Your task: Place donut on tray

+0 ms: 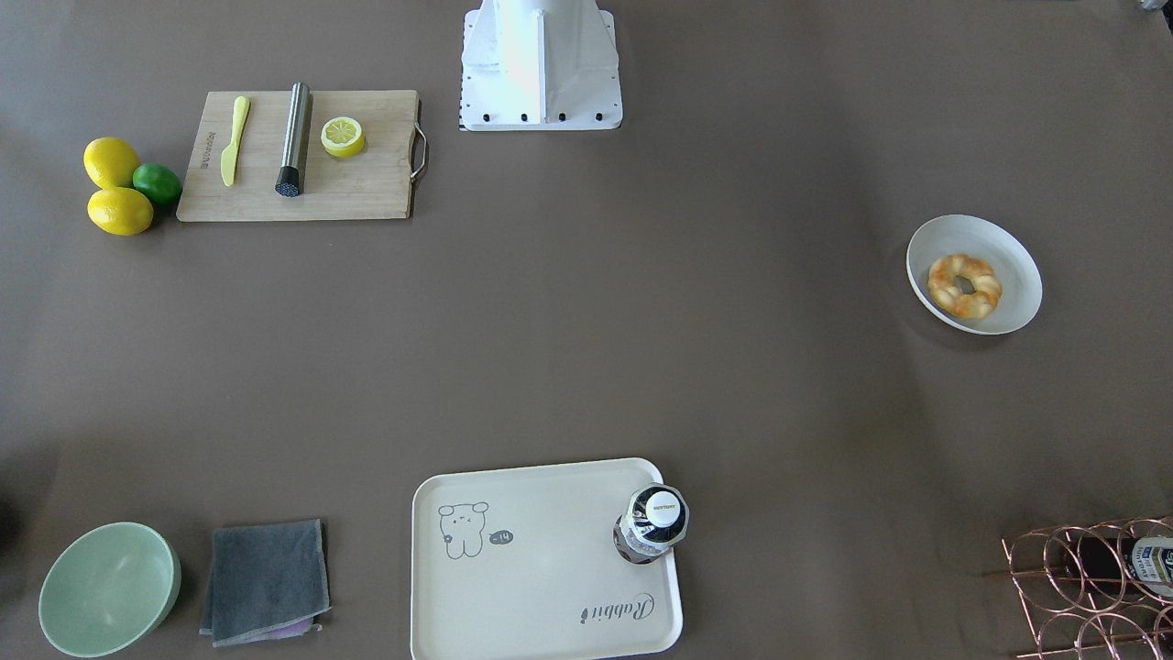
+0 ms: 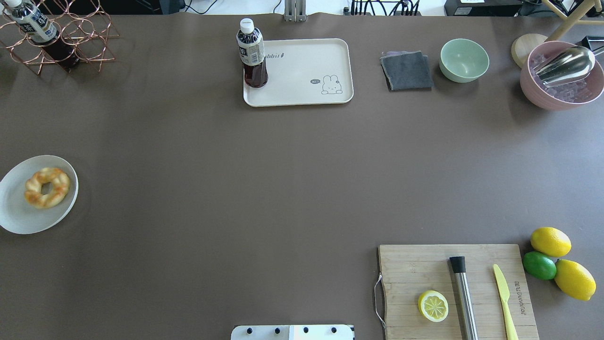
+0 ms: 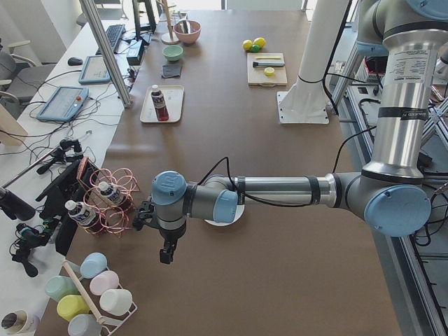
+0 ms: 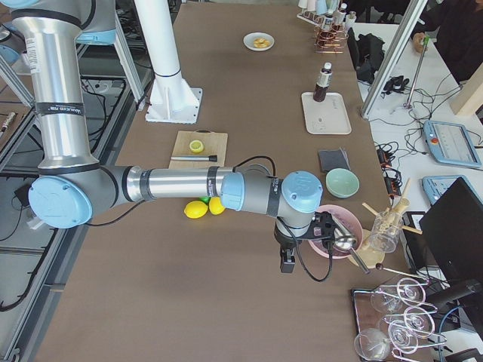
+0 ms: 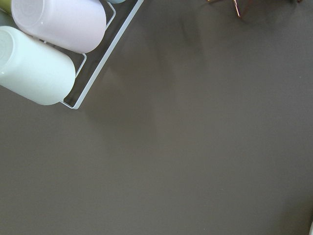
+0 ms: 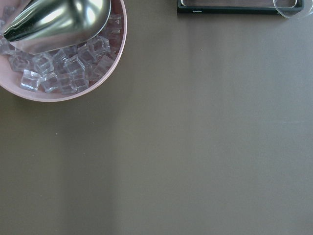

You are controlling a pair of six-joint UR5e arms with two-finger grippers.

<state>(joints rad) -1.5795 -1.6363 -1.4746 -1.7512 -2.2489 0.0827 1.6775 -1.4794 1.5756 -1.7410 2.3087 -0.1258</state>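
Resting on a round white plate (image 2: 19, 215) at the table's end on the robot's left, the small twisted golden-yellow donut (image 2: 47, 187) with orange-brown glazed patches lies flat, its centre hole facing up. The large cream-white rectangular tray (image 2: 302, 66) with the line-drawn rabbit sits well apart from it at the far edge of the brown table (image 2: 236, 189), across from the robot's base. A dark drink bottle (image 2: 252, 54) with a white cap stands upright in one tray corner, at the end with the script. The left gripper (image 3: 166, 253) hangs pointing down over bare table near the copper wire bottle rack (image 3: 119, 189) and a holder of pastel cups (image 3: 103, 282); it shows only in a side view, so I cannot tell how far its fingers are spread. The right gripper (image 4: 287, 262) hangs at the opposite end, just beside the pink bowl of ice cubes (image 4: 349, 219), and its spread cannot be told either. A wooden cutting board (image 2: 415, 269) near the robot's right carries a lemon half (image 2: 433, 306), a steel cylinder (image 2: 465, 302) and a yellow knife (image 2: 504, 297).
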